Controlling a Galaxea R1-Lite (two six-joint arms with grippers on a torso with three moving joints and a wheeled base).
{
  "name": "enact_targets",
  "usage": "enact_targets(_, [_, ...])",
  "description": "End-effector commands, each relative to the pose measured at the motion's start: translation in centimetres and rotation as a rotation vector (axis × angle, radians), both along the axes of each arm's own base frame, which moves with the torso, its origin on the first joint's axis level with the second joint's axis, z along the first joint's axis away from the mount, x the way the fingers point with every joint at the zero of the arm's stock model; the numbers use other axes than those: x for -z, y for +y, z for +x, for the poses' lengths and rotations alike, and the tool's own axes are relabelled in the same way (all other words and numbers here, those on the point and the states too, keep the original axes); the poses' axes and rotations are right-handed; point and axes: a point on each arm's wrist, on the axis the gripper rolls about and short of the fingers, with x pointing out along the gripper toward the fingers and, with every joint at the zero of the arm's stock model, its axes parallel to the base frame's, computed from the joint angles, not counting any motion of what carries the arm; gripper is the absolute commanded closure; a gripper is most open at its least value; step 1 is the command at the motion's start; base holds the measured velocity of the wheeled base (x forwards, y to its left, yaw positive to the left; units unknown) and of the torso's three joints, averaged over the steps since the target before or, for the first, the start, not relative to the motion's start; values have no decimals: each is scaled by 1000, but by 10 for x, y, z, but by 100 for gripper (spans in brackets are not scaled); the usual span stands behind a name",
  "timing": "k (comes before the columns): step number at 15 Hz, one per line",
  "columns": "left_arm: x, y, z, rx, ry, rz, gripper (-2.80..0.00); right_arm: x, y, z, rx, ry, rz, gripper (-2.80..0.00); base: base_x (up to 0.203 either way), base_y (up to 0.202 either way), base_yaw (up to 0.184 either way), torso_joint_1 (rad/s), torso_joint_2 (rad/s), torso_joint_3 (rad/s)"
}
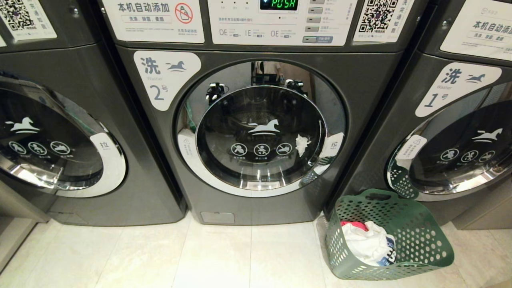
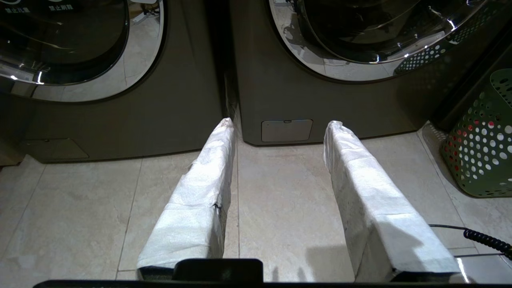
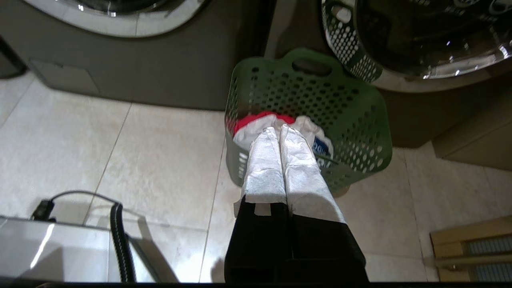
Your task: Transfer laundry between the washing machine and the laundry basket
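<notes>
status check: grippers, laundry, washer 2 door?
Left gripper open, empty, above floor. Right gripper shut, empty, over laundry basket. Laundry in the basket. Washing machine door closed; nothing in the way.

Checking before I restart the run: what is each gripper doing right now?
Left gripper: jaws open, holding nothing.
Right gripper: jaws shut, empty, above the laundry basket.
</notes>
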Motion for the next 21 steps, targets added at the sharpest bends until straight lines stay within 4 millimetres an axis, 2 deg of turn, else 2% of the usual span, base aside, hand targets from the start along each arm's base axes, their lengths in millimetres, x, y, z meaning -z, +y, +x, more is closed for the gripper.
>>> enact_targets(1, [0,0,0,0,0,2,0,2,0,-6,10,-97,0,0,0,0,0,0,0,0])
enact_targets(12, [0,0,0,-2,0,-5,0,3,0,-6,14,-97,43,0,0,0,0,0,0,0])
enact_targets(19, [0,0,0,-4,1,-9,0,3,0,-6,16,-97,43,0,189,0,2,4,1,3])
enact_targets(21, [0,0,0,-4,0,-9,0,3,0,-6,16,-97,43,0,60,0,-2,6,0,0])
